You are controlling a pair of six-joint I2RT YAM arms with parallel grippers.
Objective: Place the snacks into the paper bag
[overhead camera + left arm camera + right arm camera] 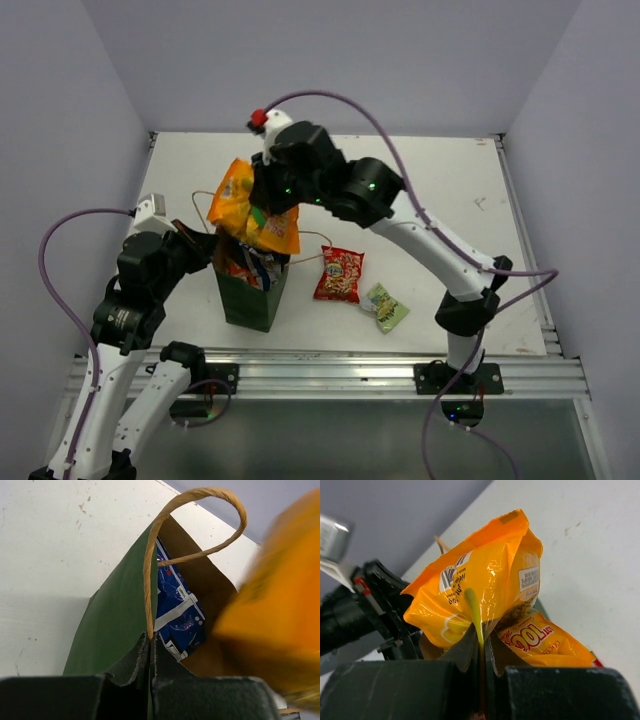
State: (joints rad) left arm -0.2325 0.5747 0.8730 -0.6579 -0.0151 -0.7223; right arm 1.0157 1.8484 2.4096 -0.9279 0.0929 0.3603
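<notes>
Two lie outside, red packet (339, 275) and green packet (386, 307), while your right gripper (481, 645), clamped on the orange packet (480, 580), hangs over the paper bag (245, 300) your left gripper (150, 645) pinches by its handle (148, 580), so lower, then release.

My left arm (145, 270) and right arm (430, 240) are white tubes joined by chunky black motor housings, each trailing a mauve cable (400, 170) from behind its gripper. Small green lights (372, 185) glow on the housings behind the right gripper (481, 640), with a red cap (258, 118) further back. Close up, the fingers of the left gripper (150, 642) look matte black and wedge-shaped.
</notes>
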